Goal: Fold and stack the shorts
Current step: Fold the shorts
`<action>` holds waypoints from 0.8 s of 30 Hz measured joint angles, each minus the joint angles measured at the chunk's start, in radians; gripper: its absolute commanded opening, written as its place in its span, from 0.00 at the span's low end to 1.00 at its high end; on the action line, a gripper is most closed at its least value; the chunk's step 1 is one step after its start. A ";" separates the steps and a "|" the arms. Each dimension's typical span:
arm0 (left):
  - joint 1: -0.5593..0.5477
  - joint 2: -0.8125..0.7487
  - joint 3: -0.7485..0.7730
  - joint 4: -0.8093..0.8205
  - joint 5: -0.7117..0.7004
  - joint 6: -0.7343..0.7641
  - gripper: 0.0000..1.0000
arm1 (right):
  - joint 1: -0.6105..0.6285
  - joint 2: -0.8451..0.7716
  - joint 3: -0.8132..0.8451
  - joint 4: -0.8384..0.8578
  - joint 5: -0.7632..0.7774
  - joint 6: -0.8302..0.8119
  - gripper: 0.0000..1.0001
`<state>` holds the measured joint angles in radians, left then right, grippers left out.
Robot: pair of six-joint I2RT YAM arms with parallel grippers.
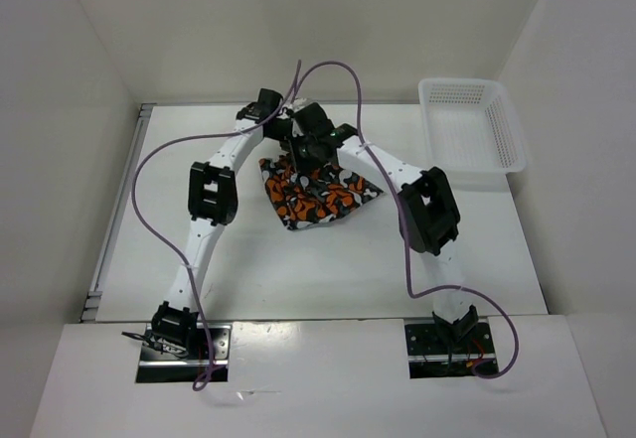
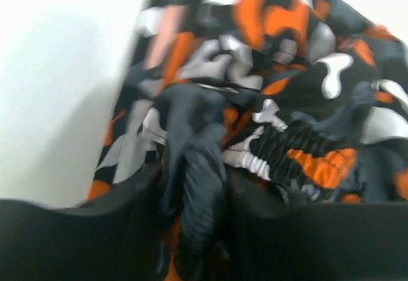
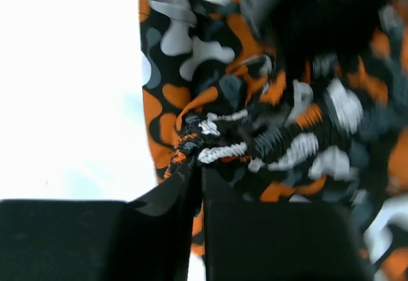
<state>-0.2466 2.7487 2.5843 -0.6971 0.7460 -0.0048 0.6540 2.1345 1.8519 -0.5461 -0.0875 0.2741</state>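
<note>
1. L side: left gripper [image 2: 192, 195] is releasing a dark fold of the shorts [image 1: 320, 196], jaws opening on cloth.
2. Centre: shorts are lying bunched mid-table [image 1: 248, 259], long axis roughly left-right; both arms are meeting over the far edge, equally near.
3. R side: right gripper [image 3: 197, 176] is clamping the gathered waistband.
4. Far right: white basket [image 1: 472, 132] is sitting well apart; the tabletop toward the bases is probably giving room to lay the fold.

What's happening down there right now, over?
Left gripper opening, right gripper shut on shorts, at waistband. Shorts bunched, not yet folded. White mesh basket apart, far right.
</note>
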 measured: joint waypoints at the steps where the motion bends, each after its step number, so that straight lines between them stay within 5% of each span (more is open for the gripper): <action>1: -0.004 0.012 0.000 -0.004 0.002 -0.001 0.58 | 0.000 0.017 0.020 0.007 -0.003 -0.005 0.21; 2: -0.008 0.017 0.000 0.001 0.021 -0.003 0.74 | 0.001 0.033 0.036 0.015 -0.005 -0.008 0.25; 5: -0.015 0.016 0.035 0.005 0.018 0.000 0.98 | 0.001 0.064 0.050 0.031 -0.014 -0.035 0.45; 10: -0.008 0.009 0.076 0.001 -0.035 -0.002 1.00 | 0.001 0.063 0.054 0.031 -0.060 -0.073 0.77; 12: 0.011 -0.010 0.089 -0.005 -0.066 -0.001 1.00 | 0.000 0.049 0.054 0.029 -0.090 -0.080 0.83; 20: 0.123 -0.232 0.101 -0.040 -0.156 0.000 1.00 | -0.040 -0.151 0.051 0.012 -0.149 -0.118 0.85; 24: 0.144 -0.402 0.012 -0.087 -0.151 0.001 1.00 | -0.143 -0.295 -0.039 0.057 -0.099 -0.134 0.71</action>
<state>-0.1028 2.3470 2.5961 -0.7845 0.5949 -0.0040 0.5106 1.8393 1.8126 -0.4892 -0.1864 0.1398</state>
